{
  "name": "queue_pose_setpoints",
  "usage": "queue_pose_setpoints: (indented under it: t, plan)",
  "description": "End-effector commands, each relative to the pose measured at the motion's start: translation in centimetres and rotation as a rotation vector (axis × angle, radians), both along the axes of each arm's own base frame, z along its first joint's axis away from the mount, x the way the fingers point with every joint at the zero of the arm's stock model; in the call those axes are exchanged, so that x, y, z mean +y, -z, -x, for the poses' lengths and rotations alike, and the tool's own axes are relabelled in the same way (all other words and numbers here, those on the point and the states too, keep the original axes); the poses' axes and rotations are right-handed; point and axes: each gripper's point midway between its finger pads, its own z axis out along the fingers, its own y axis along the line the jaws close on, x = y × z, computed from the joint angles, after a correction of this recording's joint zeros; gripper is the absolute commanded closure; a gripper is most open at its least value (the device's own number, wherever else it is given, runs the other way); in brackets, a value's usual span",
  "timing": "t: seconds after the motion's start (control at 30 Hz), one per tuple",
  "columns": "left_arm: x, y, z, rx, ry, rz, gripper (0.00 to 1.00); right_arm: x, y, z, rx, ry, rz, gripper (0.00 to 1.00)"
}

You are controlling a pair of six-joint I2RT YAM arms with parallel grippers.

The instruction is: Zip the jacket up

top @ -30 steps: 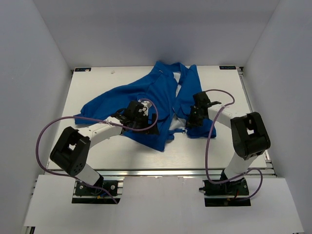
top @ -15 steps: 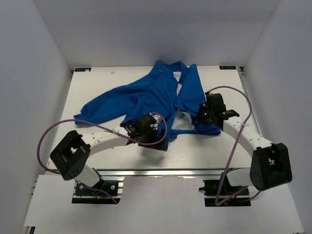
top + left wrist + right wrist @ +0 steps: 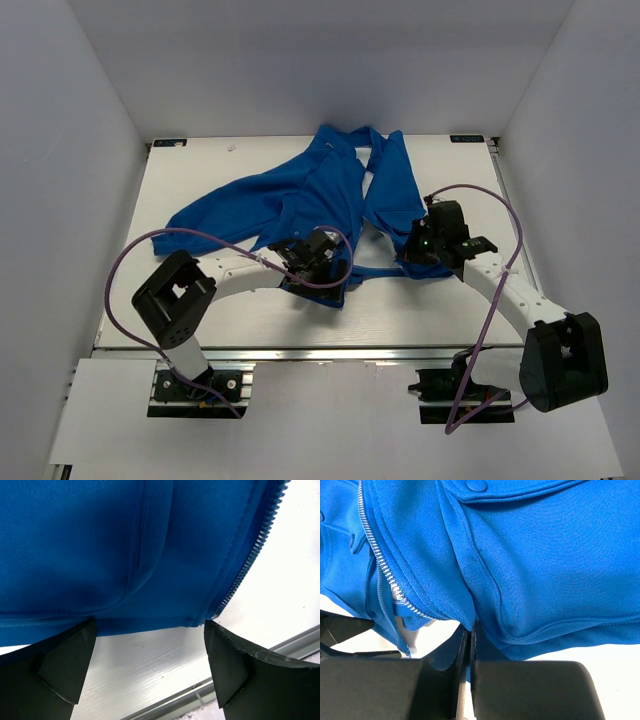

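Left gripper (image 3: 318, 250) has slid toward the lower centre of the top view, now at the bottom hem of the jacket (image 3: 330, 190). Its elbow has swung in toward the middle. Right gripper (image 3: 418, 245) has risen and shifted a little sideways since a moment back, and its elbow has dropped toward the lower right corner.

Left gripper (image 3: 150, 630): released, fingers (image 3: 65, 665) spread wide, nothing between them but bare table (image 3: 150, 675). Jacket (image 3: 100, 545) hem runs across the frame just past the fingertips, touching or nearly touching the tips, not inside the jaws. Zipper teeth (image 3: 250, 555) come down from the upper right and end at the hem corner, close to the right-hand finger.

Right gripper (image 3: 469, 645): clenched, pads pressed together. A fold of blue cloth seems to run into the slit, so it reads as grasping the jacket (image 3: 545, 555) hem. Zipper teeth (image 3: 380, 580) sit at the left of that frame. A pocket flap with a snap (image 3: 476, 486) is at the top.

Further out, the jacket lies open on the table (image 3: 260, 320), collar at upper centre, hem toward the bottom, one sleeve trailing left. A thin blue strip is stretched between the two grippers.

Key relation: the zipper's long axis runs up-down in the top view, between the grippers. The free lower end of the teeth is just ahead of and right of the left gripper's opening, so the left arm is nearer. Slider not visible, so I cannot tell where it is. Judgement: next is closing the left fingers on that hem corner.
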Motion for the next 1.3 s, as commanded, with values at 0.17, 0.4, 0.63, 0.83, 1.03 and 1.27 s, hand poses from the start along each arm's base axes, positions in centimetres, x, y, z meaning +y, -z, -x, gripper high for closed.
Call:
queue_pose_setpoints:
  t: [0.17,0.4,0.63,0.83,1.03,1.27]
  plan:
    - [-0.5,0.6,-0.1,-0.018,0.011,-0.068,0.02,0.4,-0.7,-0.7,-0.046,-0.018,-0.018,1.00]
    - [-0.6,1.8,0.0,-0.029,-0.009,-0.168,0.02,0.1,0.0,-0.6,-0.034,-0.005,-0.009,1.00]
    - [-0.3,3.8,0.5,-0.013,-0.028,-0.281,0.02,-0.3,0.7,-0.2,-0.021,0.012,0.004,1.00]
    - [0.0,5.7,1.2,0.021,-0.038,-0.313,0.22,-0.6,0.8,0.0,-0.025,0.020,0.012,1.00]
    - [-0.2,6.9,2.5,0.073,-0.011,-0.288,0.88,-0.6,0.7,0.1,-0.028,0.021,0.012,1.00]
    - [-1.1,3.3,2.4,0.036,0.020,-0.208,1.00,0.2,0.3,0.9,-0.037,-0.037,-0.031,1.00]
